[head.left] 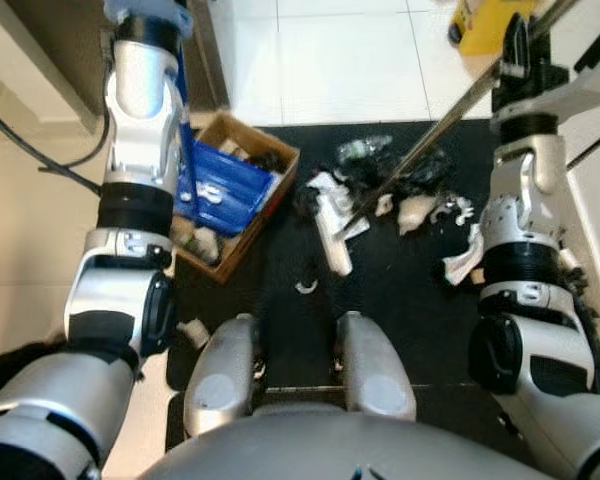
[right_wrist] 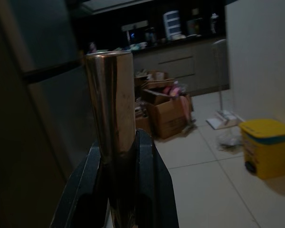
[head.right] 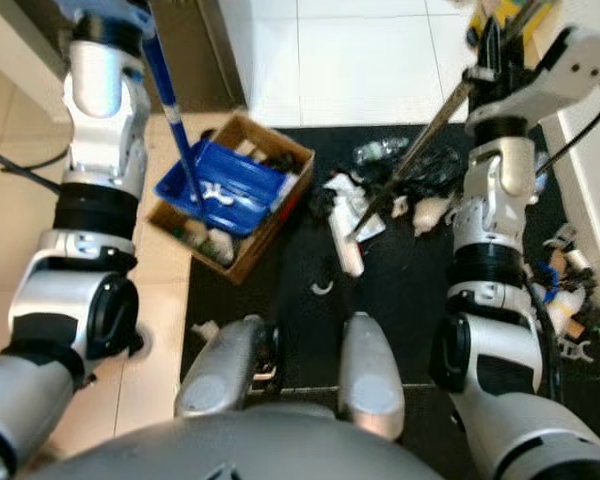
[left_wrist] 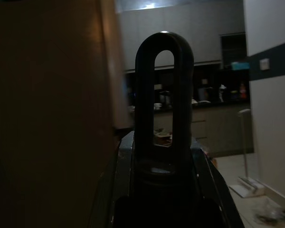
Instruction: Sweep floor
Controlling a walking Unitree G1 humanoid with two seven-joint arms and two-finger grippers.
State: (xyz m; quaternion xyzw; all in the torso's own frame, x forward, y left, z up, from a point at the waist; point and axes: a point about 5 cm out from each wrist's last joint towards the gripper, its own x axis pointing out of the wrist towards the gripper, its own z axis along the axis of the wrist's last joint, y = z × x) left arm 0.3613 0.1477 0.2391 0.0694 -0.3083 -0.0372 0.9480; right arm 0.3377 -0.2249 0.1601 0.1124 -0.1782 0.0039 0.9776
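My left gripper (left_wrist: pixel 164 159) is shut on the looped top of a blue dustpan handle (head.right: pixel 170 90). The blue dustpan (head.left: pixel 225 185) is held tilted above an open cardboard box (head.left: pixel 272 215) on my left. Raised at the upper right, my right gripper (head.left: pixel 525 50) is shut on a metal broom pole (head.left: pixel 435 130), which shows between its fingers (right_wrist: pixel 154 180) in the right wrist view. The pole slants down to a pile of litter (head.left: pixel 380 180), paper scraps and black bits, on a black mat (head.left: pixel 400 320).
A yellow bin (head.left: pixel 485 25) stands on white tiles beyond the mat. More scraps (head.right: pixel 565 290) lie along the white wall on my right. A dark cabinet (head.left: pixel 60 40) rises at the far left. One white scrap (head.left: pixel 192 332) lies by my left foot (head.left: pixel 225 370).
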